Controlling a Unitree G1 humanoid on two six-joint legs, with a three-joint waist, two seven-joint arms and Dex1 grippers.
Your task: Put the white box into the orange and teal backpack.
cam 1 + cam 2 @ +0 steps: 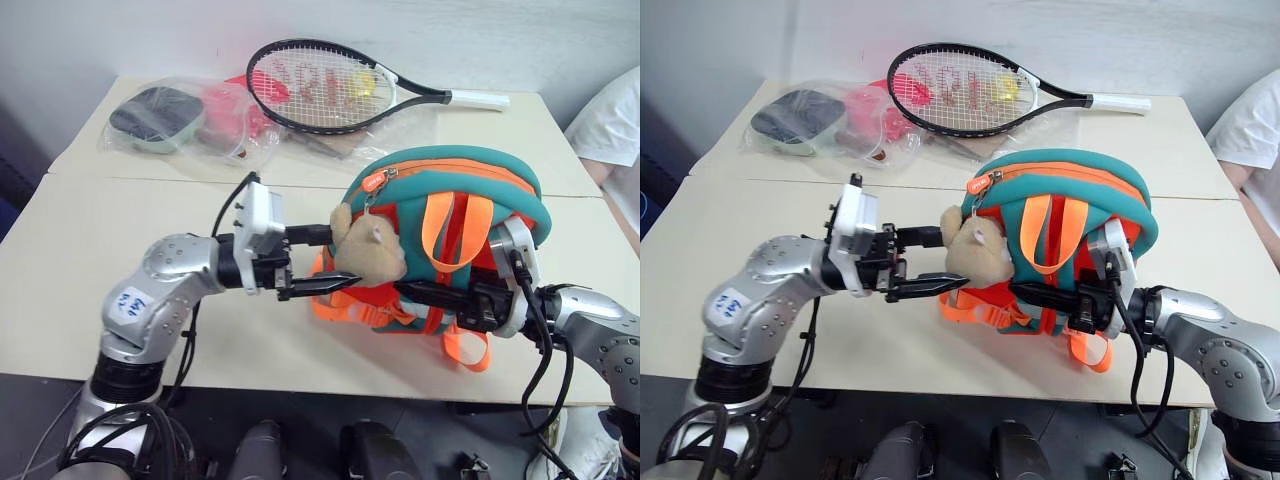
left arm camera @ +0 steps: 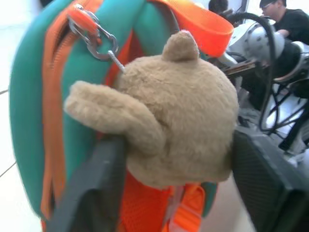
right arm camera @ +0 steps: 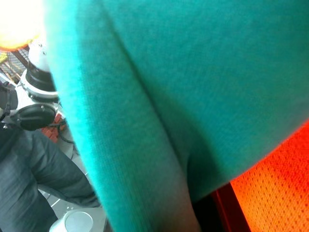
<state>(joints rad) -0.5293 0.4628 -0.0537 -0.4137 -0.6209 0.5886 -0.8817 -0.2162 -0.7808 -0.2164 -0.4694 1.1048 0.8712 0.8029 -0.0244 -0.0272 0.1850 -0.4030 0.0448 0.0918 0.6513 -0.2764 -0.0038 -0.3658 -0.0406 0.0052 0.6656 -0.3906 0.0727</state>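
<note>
Backpack gripped, box presumably inside

The orange and teal backpack [image 1: 440, 235] stands on the table [image 1: 120, 230], its zip looking shut; the white box isn't visible, so it is probably packed. The right gripper [image 1: 440, 297] is clamped on the backpack's teal fabric. The left gripper [image 1: 335, 260], part-open, straddles the plush animal [image 2: 178, 121], holding nothing.

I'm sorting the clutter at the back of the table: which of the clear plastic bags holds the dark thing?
The clear bag at the table's far left corner holds the dark thing; the bag beside it, nearer the racket, holds pink things.
</note>
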